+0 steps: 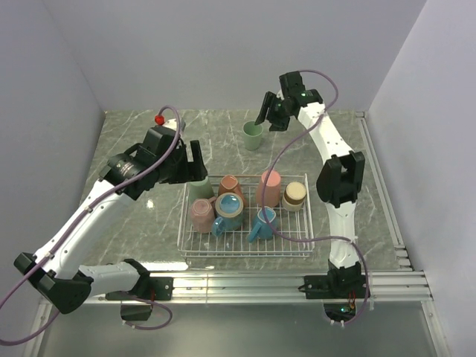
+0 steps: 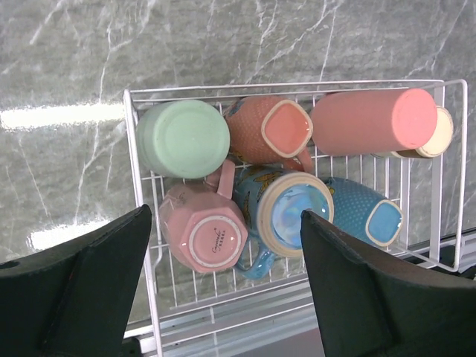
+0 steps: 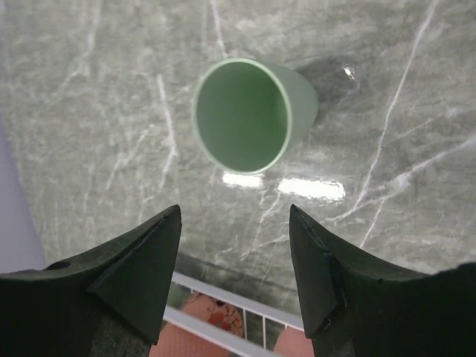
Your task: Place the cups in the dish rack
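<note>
Grey marbled tabletop, walled in white on three sides, carried the dish rack (image 1: 245, 239) at its centre. Seven cups already sat inside the rack, crowded toward its far side. The last one, a sage green cup (image 3: 249, 115), stood on the bare table just beyond the rack's far edge, apart from the wire.

**Orientation.** The green cup stood upright, mouth up and base down, so its long axis was vertical. Its wall tapered toward the base and no handle showed. Inside the rack, a tall pink cup (image 2: 368, 123) stood upside down with its long axis roughly vertical.

**Grippers.** The right gripper (image 3: 234, 216) hovered over the strip of table between the green cup and the rack's far edge, jaws parted and nothing between them. The left gripper (image 2: 225, 216) hung above the rack's left end, jaws spread wide and likewise empty.

**Hazards (judged).**
- An off-centre close on the rim could tip the green cup, since it rested on its narrow end.
- The smooth, tapering wall might slide out of a pinch taken low.
- Free room lay mostly along the rack's near side, so a careless lowering could knock the packed neighbours.
- A lilac cable (image 1: 269, 212) trailing from the right arm crossed above the rack and might snag a cup.
</note>
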Motion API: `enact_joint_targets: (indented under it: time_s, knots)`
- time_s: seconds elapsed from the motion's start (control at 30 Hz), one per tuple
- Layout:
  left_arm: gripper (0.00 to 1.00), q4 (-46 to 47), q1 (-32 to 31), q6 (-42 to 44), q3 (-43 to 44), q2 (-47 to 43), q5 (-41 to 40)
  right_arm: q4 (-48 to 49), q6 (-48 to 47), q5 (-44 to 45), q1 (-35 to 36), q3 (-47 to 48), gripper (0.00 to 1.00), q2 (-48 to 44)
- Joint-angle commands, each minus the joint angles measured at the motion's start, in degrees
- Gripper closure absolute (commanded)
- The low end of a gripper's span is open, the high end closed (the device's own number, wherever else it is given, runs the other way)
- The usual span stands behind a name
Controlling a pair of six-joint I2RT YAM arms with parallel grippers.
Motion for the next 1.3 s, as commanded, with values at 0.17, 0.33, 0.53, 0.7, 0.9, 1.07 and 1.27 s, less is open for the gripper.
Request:
enact_joint_targets:
  time_s: [0.17,0.33,0.53,0.7,0.9,1.07,1.27]
  knots:
    - [0.15,0.5,0.2,-2.6,-1.6,-0.7,0.4,2.4,0.9,2.0,1.0,2.7,0.33,5.6]
    - [0.16,0.1,0.3,-2.1,-1.6,0.6,1.0,5.1,1.2,2.5,2.1,0.8,0.33,7.8]
    - [0.18,0.4,0.4,-2.1,-3.1,0.7,2.9,8.2,3.4,4.6,2.4,-0.9,0.39,9.1]
    - [0.19,0.2,0.3,-2.0,-1.8,2.1,4.0,8.9,3.1,5.4,2.4,-3.5,0.95,7.2]
    - [0.19,-0.1,0.3,-1.2,2.3,4.8,3.5,10.8,1.4,4.7,1.2,-8.2,1.00,-0.9]
    - [0.19,0.5,0.3,-0.7,4.9,5.8,3.2,13.1,2.3,2.0,-1.5,-13.8,1.00,-10.1]
    - [0.16,4.4,0.5,-1.0,5.9,4.7,4.8,16.6,4.2,-3.9,-4.6,-23.2,1.00,-25.5]
